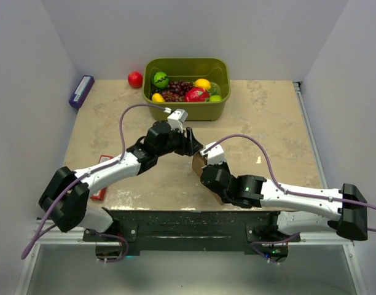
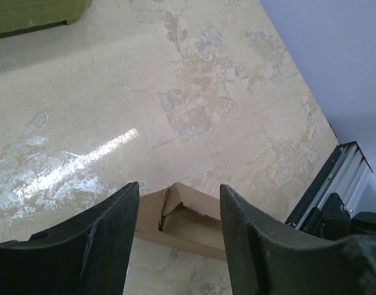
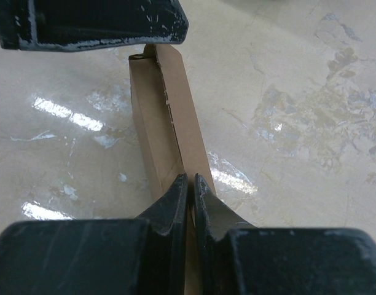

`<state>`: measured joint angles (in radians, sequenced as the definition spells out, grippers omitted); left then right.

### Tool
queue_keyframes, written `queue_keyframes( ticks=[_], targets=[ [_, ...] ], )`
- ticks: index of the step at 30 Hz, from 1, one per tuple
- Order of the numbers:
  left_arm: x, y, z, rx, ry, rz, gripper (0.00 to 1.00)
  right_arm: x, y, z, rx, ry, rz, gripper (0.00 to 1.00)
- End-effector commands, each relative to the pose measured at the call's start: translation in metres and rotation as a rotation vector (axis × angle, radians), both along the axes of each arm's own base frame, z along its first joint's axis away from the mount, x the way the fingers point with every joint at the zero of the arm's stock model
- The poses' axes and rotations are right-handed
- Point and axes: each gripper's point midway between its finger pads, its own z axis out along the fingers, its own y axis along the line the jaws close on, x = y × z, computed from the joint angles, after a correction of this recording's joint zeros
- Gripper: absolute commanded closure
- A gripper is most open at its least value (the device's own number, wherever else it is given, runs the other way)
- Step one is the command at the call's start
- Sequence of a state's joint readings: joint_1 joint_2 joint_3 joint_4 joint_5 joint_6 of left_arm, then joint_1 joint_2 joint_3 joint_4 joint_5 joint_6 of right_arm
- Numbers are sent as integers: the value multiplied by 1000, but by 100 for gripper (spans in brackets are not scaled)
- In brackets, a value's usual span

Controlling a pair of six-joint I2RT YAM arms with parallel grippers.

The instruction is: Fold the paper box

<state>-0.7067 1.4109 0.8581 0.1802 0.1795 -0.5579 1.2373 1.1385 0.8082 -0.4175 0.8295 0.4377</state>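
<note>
Plain brown cardboard box (image 3: 166,123), unprinted, partly folded into a long narrow shape, is held above the table (image 1: 268,123) between both arms. Right gripper (image 3: 189,184) pinched on its near edge. Left gripper (image 2: 180,189) spread apart over the far end.

Top camera looks down from behind; both wrist cameras, close (from opposite ends), share the thin brown cardboard box (image 3: 163,123).
</note>
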Motion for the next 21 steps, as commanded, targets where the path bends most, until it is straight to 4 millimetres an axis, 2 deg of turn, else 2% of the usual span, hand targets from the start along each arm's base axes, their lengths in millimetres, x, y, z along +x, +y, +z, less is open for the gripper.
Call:
queue_keyframes(
  ticks=[1, 6, 14, 21],
  targets=[
    [4, -5, -1, -36, -10, -11, 40, -5, -1, -11, -27, 33, -2, 92],
    [2, -6, -21, -29, 26, -19, 41, -5, -1, -12, -34, 36, -3, 92],
    [-10, 1, -51, -9, 86, -19, 49, -6, -1, -15, -37, 39, -4, 92],
    [-20, 8, -66, -5, 120, -15, 55, -6, -1, -17, -39, 45, -9, 92]
  ],
)
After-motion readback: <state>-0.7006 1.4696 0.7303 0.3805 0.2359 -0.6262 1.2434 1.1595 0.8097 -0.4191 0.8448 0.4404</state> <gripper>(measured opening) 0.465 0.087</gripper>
